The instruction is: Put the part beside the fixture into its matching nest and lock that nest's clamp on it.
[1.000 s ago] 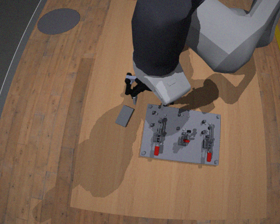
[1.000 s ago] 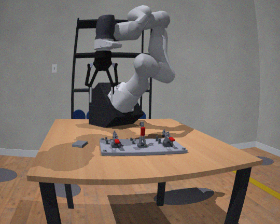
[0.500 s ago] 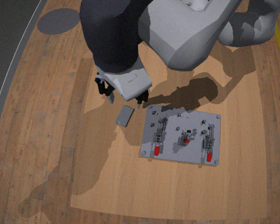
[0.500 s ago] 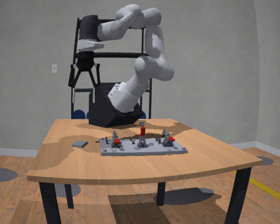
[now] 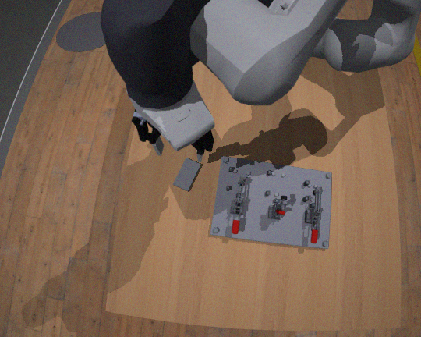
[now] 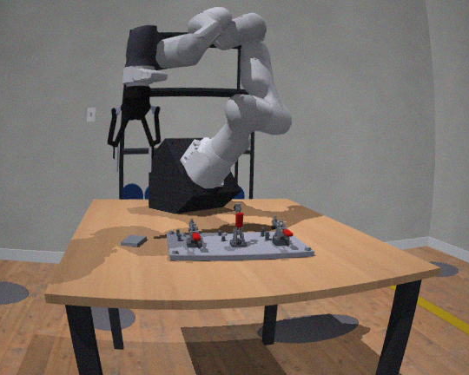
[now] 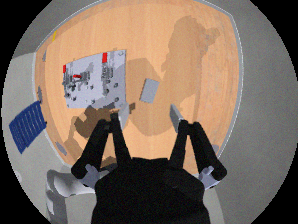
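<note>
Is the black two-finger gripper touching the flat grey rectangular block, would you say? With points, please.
Apart: the exterior view shows the black two-finger gripper [image 5: 179,151] [image 6: 133,165] [image 7: 149,109] high above the flat grey rectangular block [image 5: 188,174] [image 6: 134,240] [image 7: 149,91].

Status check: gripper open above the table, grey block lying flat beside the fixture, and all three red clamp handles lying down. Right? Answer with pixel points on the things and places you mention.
Not quite: the exterior view shows the middle red handle [image 5: 281,212] [image 6: 239,220] [image 7: 77,76] standing upright; only the two outer ones lie down. The rest holds: gripper [image 5: 179,153] [image 6: 133,164] [image 7: 149,109] open above the table, grey block [image 5: 188,174] [image 6: 134,240] [image 7: 149,91] flat beside the fixture [image 5: 255,230] [image 6: 241,257] [image 7: 90,100].

part [image 5: 188,174] [image 6: 134,240] [image 7: 149,91]: plain grey | clamp handles [image 5: 235,227] [image 6: 239,220] [image 7: 105,57]: red | claw [image 5: 178,153] [image 6: 133,158] [image 7: 149,109]: black, grey fingertips [image 5: 157,147] [image 6: 150,160]
</note>
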Controlling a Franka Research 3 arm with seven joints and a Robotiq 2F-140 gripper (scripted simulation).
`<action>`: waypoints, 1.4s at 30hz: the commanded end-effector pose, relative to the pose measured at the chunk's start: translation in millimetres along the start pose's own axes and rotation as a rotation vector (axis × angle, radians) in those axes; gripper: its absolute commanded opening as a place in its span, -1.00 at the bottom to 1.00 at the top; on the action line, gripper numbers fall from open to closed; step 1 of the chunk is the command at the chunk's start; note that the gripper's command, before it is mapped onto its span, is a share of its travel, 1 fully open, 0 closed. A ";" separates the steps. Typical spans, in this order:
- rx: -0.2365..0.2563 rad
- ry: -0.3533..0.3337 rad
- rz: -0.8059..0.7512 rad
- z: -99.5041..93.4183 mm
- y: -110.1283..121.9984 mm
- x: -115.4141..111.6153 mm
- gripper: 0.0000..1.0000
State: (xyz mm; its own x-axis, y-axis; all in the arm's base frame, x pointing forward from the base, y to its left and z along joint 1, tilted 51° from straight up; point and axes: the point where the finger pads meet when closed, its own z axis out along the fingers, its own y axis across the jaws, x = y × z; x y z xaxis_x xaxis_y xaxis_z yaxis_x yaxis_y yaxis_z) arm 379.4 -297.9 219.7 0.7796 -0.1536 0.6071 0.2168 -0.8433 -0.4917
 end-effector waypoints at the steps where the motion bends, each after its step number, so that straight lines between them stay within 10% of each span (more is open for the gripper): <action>1: 0.002 -0.003 -0.015 0.4 1.1 -0.7 0.16; 42: 0.001 -0.003 0.259 0.4 1.1 -0.7 0.16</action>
State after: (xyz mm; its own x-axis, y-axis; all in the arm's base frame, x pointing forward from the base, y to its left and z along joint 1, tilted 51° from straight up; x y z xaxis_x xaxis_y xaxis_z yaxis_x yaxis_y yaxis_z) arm 379.2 -298.1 218.1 0.8136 -0.3206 0.4850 0.0494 -0.7931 -0.6071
